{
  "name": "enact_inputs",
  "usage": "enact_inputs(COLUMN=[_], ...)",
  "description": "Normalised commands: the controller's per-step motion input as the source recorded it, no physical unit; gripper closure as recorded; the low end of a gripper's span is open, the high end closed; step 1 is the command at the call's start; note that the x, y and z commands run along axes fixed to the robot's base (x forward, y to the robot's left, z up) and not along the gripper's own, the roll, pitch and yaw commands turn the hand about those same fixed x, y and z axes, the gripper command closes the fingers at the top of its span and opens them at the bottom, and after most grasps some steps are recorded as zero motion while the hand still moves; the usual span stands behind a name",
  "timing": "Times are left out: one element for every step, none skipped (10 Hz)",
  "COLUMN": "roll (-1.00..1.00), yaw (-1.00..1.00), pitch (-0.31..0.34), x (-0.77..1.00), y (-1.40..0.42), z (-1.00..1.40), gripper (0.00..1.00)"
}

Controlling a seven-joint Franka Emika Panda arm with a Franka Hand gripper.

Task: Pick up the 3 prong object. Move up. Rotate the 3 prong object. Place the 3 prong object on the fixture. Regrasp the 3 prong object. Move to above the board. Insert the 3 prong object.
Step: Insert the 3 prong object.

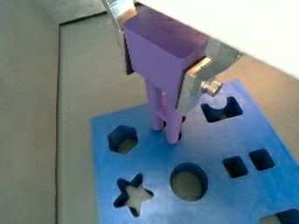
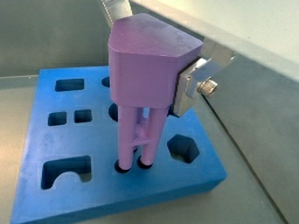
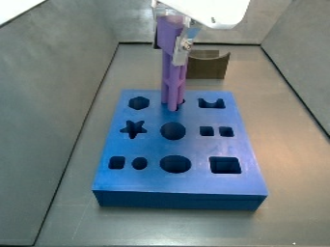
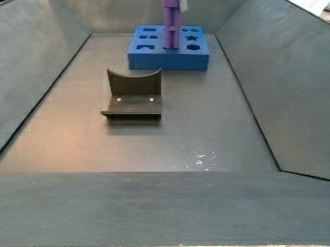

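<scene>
The 3 prong object (image 1: 156, 54) is light purple, with a thick head and thin prongs pointing down. My gripper (image 1: 160, 66) is shut on its head, and a silver finger (image 2: 194, 77) presses one side. It stands upright over the blue board (image 3: 194, 183). Its prong tips (image 2: 131, 160) meet a cut-out in the board's top; I cannot tell how deep they sit. A side view shows the object (image 4: 171, 13) rising from the board (image 4: 161, 61) at the far end. The dark fixture (image 4: 131, 95) stands bare on the floor, apart from the board, and another side view shows the fixture (image 3: 209, 65) behind the board.
The board carries star (image 1: 135, 194), round (image 1: 188, 182) and hexagon (image 1: 122, 138) cut-outs near the prongs. Sloping grey walls (image 4: 39, 87) enclose the floor on all sides. Grey floor (image 4: 168, 145) lies between the fixture and the near wall.
</scene>
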Motion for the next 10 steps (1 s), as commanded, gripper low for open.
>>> enact_inputs(roll=[-0.01, 0.00, 0.00, -0.01, 0.00, 0.00, 0.00, 0.01, 0.00, 0.00], yaw=[-0.11, -0.13, -0.12, -0.12, -0.09, -0.03, -0.03, 0.00, 0.00, 0.00], pitch=[0.050, 0.041, 0.016, 0.003, 0.013, 0.000, 0.000, 0.000, -0.043, -0.010], x=[0.09, 0.00, 0.00, 0.00, 0.00, 0.00, 0.00, 0.00, 0.05, 0.00], y=[0.20, 0.11, 0.00, 0.00, 0.00, 0.00, 0.00, 0.00, 0.00, 0.00], z=[-0.24, -0.25, -0.43, -0.65, -0.57, -0.38, -0.31, -0.36, -0.07, 0.00], gripper=[1.00, 1.00, 1.00, 1.00, 1.00, 1.00, 1.00, 1.00, 1.00, 1.00])
